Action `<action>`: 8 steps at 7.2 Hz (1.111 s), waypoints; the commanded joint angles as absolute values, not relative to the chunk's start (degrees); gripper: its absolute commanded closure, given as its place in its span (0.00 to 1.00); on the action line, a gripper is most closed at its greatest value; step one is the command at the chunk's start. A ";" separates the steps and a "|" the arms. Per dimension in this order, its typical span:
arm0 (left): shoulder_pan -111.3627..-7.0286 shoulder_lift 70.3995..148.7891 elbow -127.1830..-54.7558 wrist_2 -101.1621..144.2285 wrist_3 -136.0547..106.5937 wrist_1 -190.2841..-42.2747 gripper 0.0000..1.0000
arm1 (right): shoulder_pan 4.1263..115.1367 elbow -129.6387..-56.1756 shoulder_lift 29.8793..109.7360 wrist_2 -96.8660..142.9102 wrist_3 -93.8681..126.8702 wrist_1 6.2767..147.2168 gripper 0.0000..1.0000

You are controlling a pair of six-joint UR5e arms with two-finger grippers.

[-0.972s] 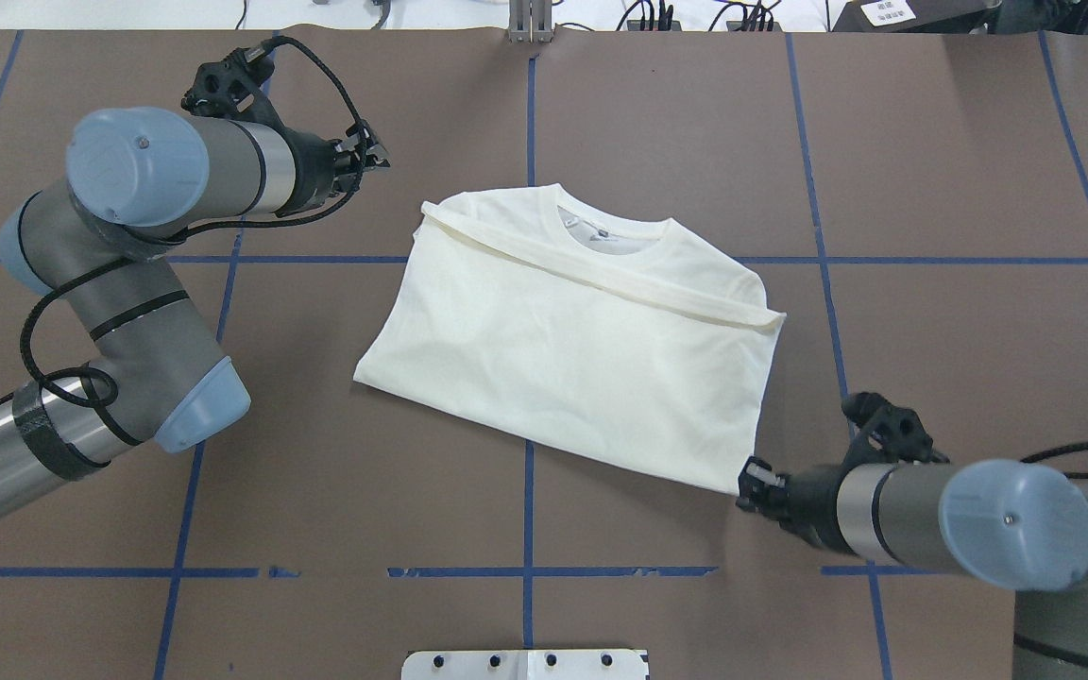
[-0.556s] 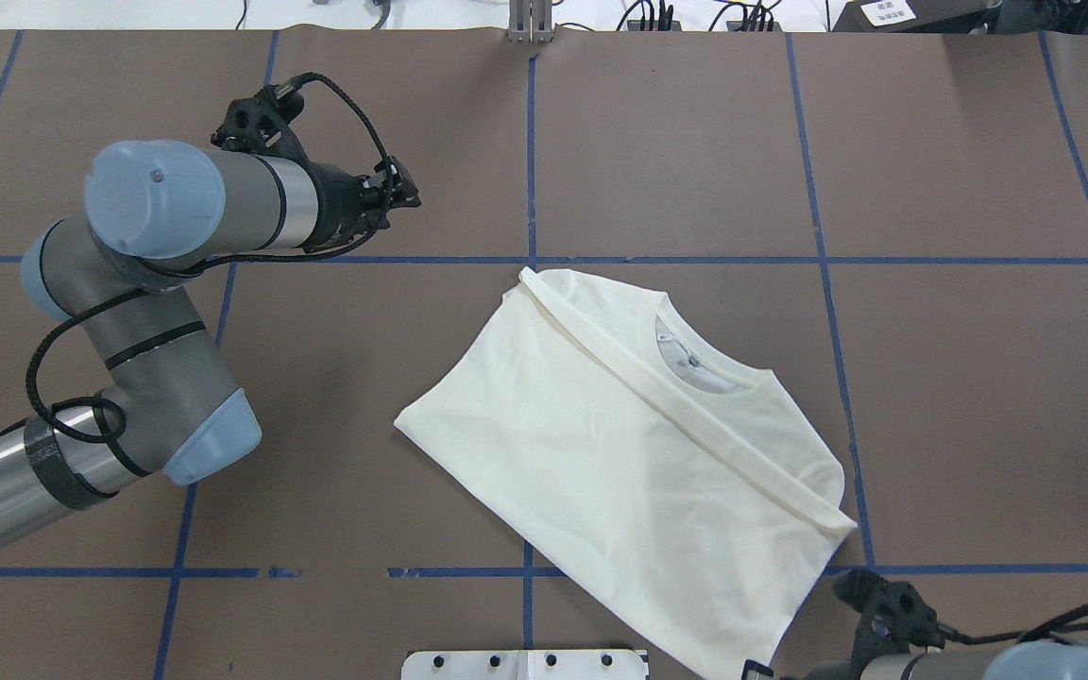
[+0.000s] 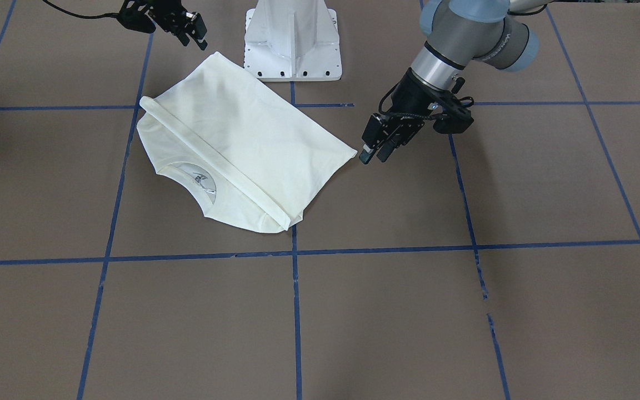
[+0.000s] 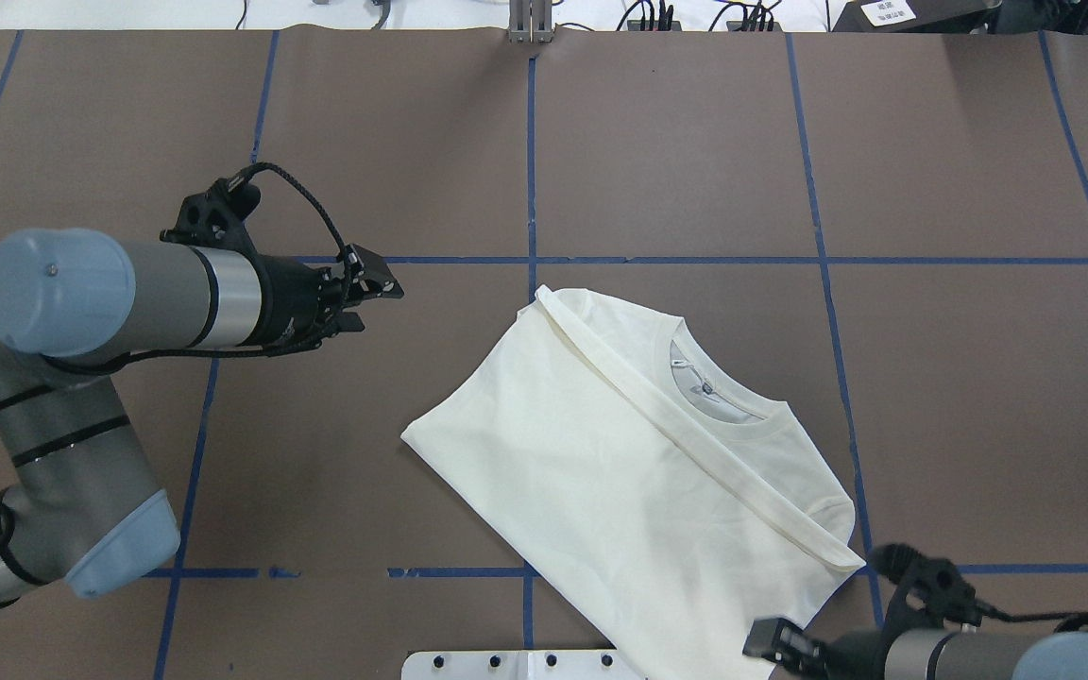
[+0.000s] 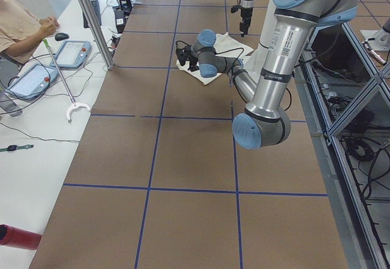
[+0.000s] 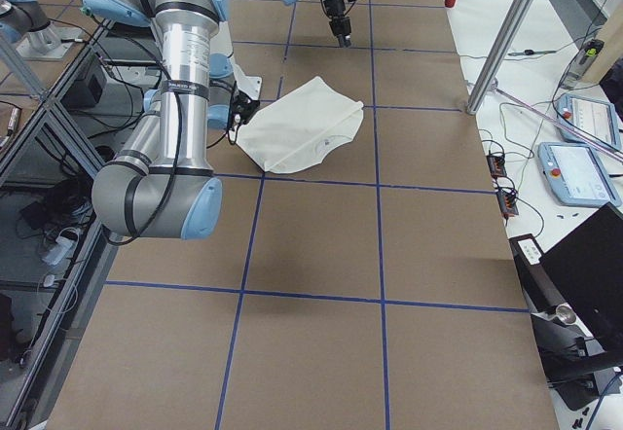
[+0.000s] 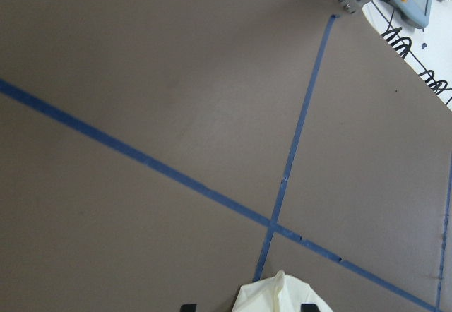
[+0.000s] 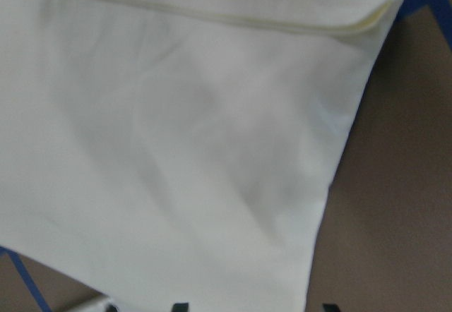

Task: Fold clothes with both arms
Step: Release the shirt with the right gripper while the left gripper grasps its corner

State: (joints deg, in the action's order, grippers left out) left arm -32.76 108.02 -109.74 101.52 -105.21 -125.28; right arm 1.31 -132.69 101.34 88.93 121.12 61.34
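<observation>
The brown table (image 4: 676,142), gridded with blue tape, carries the folded cream T-shirt (image 4: 620,472), which lies slantwise at the lower middle-right of the overhead frame (collar toward the upper right, a folded band crossing below it). The left gripper (image 3: 373,155) hangs mid-frame in the front view, just beside the shirt's corner, jaws spread and empty. The right gripper (image 3: 194,40), upper left there, is likewise released and sits near another corner.
</observation>
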 commanded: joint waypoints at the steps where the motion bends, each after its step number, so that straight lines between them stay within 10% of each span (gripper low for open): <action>1: -24.74 106.08 -109.09 98.20 -109.93 -125.24 0.31 | 21.61 -128.63 94.80 99.59 114.50 61.79 0.00; 8: -16.96 110.92 -101.51 91.58 -112.15 -121.03 0.36 | 36.39 -117.25 87.28 110.39 100.28 61.26 0.00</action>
State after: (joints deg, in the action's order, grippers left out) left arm -17.02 111.10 -101.53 91.63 -112.22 -122.12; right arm 36.32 -117.80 87.52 110.51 100.34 61.29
